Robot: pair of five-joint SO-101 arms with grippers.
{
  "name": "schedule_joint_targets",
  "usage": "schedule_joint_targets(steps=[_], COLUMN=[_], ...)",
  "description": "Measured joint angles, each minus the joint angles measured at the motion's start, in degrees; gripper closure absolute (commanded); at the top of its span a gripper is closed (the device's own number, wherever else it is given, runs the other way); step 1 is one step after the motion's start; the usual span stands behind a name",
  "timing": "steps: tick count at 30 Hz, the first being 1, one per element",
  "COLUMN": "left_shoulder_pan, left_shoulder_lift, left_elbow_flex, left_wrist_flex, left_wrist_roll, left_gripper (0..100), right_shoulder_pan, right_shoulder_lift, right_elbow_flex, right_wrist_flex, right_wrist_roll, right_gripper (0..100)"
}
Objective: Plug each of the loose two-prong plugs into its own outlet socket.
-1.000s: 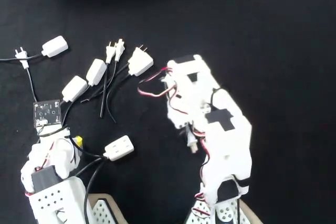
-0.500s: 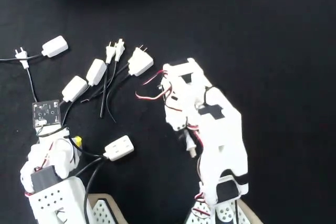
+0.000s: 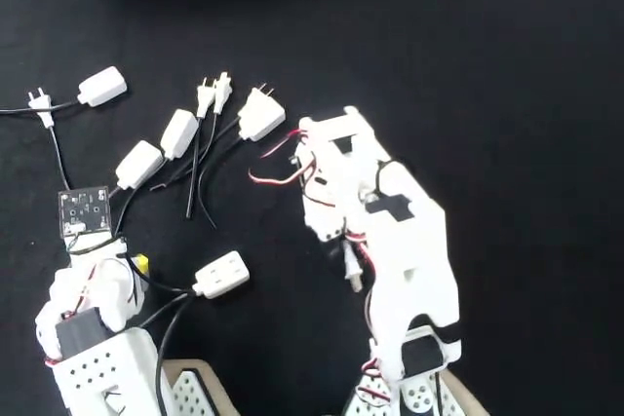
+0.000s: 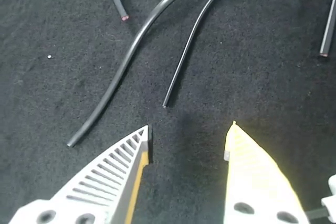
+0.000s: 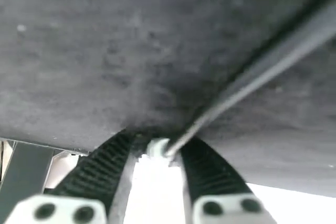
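Black cloth table surface carries all parts; a small white plug body with a dark cable running from it is clamped between the black ribbed fingers of the right gripper, close above the cloth; the right arm stands near the table centre, towards 6 o'clock.

Two slim white two-prong plugs lie side by side at 11 o'clock from that arm, prongs towards 12 o'clock; a white outlet socket with a two-prong plug against it lies just beside them at their 3 o'clock; a small white cabled plug lies at the table's 9 o'clock edge.

Other white rectangular outlet sockets: the first socket sits near the small plug, at its 2 o'clock; the second socket and third socket lie at 7 o'clock from the slim pair; the fourth socket lies at 7 o'clock on the table, beside the left arm.

Left gripper: jaws apart, one white and one yellow, holding nothing, above bare cloth near loose black cable ends.
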Motion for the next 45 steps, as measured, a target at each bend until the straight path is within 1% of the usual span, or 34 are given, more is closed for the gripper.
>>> schedule_joint_targets(steps=[11,14,18,24,29,35,37,40,43,45], left_shoulder_pan=[0.0,0.0,0.0,0.0,0.0,0.0,0.0,0.0,0.0,0.35], left_shoulder_lift=[0.0,0.0,0.0,0.0,0.0,0.0,0.0,0.18,0.18,0.44], left_elbow_flex=[0.0,0.0,0.0,0.0,0.0,0.0,0.0,-1.67,-7.12,-11.6], left_wrist_flex=[0.0,0.0,0.0,0.0,0.0,0.0,0.0,0.0,0.0,-0.44], left_wrist_roll=[-0.09,-0.09,-0.09,-0.09,-0.09,-0.09,0.26,2.9,5.71,8.26], left_gripper=[77,77,77,77,77,77,77,77,77,77], right_shoulder_pan=[0.18,0.18,0.18,0.09,0.09,-0.09,-1.76,-6.07,-10.2,-11.6], right_shoulder_lift=[-1.41,-4.92,-15.21,-38.42,-62.33,-92.4,-102.33,-116.75,-131.43,-140.84], right_elbow_flex=[0.09,0.35,5.27,20.75,35.78,53.36,59.08,67.52,74.99,79.82], right_wrist_flex=[0.0,-0.09,-1.14,-8.62,-17.67,-28.84,-31.03,-33.93,-36.84,-38.51], right_wrist_roll=[-0.7,-0.88,-0.88,-0.7,1.58,2.2,2.2,2.11,2.11,2.2], right_gripper=[98.6,98.6,98.6,98.6,98.6,98.6,98.6,98.6,98.6,98.6])
